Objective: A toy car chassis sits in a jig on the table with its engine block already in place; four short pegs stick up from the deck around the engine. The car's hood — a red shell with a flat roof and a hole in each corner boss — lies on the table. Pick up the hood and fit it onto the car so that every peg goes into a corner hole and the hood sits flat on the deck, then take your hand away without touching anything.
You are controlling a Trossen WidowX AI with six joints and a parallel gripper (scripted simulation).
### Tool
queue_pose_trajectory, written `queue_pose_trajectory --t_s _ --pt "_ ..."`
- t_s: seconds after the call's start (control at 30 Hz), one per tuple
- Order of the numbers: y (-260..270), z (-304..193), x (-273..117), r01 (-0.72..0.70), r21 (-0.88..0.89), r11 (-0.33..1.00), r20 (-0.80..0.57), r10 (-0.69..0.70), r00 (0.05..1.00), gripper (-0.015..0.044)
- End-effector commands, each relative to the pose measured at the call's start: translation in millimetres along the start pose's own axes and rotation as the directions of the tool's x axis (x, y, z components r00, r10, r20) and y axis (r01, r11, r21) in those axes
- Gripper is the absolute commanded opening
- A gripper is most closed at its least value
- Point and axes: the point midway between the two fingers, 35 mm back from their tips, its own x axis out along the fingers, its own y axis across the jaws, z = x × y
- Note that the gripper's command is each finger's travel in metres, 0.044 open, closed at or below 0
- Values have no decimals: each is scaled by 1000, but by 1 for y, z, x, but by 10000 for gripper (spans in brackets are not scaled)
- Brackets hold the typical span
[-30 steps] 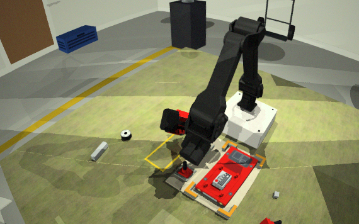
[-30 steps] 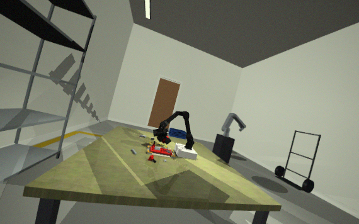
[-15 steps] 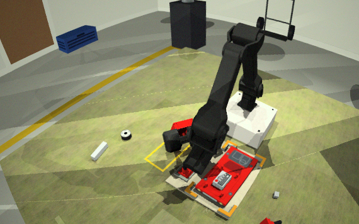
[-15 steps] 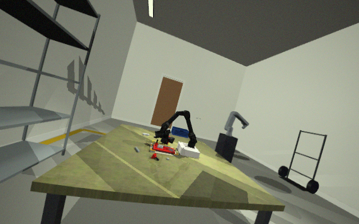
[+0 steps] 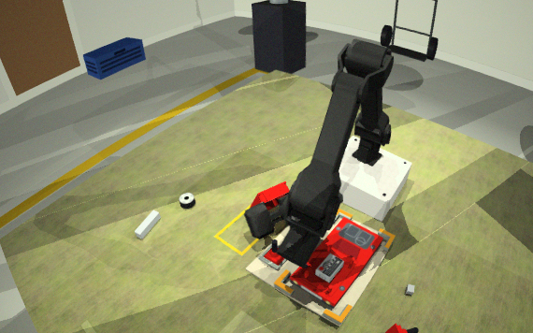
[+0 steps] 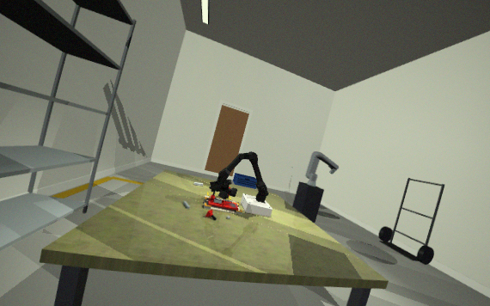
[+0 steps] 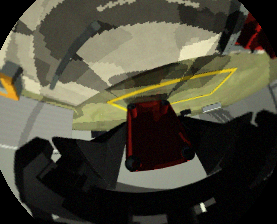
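The red hood (image 5: 274, 192) (image 7: 158, 134) is held off the table, tilted, with dark round corner bosses showing in the wrist view. My gripper (image 5: 274, 209) is shut on it, with a black finger on each side. It hangs beside the left edge of the jig board (image 5: 257, 267), near the yellow outline (image 5: 229, 245). The red chassis (image 5: 352, 253) (image 6: 229, 205) sits between the orange corners of the jig, right of the gripper in the top view. The grey engine block (image 5: 329, 267) is on its deck. The arm hides part of the chassis; the pegs cannot be made out clearly.
A small red piece with a black post (image 5: 275, 247) stands at the board's left edge, close below the gripper. A white bar (image 5: 148, 224) and a black-and-white roll (image 5: 187, 200) lie left. A grey cube (image 5: 410, 290) lies right. The white arm base (image 5: 368, 187) is behind the jig.
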Motion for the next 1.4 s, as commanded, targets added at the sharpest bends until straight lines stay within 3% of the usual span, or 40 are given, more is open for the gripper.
queue_pose_trajectory --t_s 0.0,0.43,0.67,0.93,1.0,1.03,1.37 --pt "0 0 0 0 0 1000 1 0 1000 105" --pt "0 0 0 0 0 1000 1 0 1000 440" --pt "-5 -3 -20 -2 -5 1000 9 2 1000 440" --pt "-5 -34 -121 -18 -26 1000 23 18 1000 440" --pt "-4 -35 -123 -18 -26 999 23 19 1000 440" --pt "-6 -22 -91 -17 -36 999 11 18 1000 440" --pt "-6 -22 -91 -17 -36 999 11 18 1000 440"
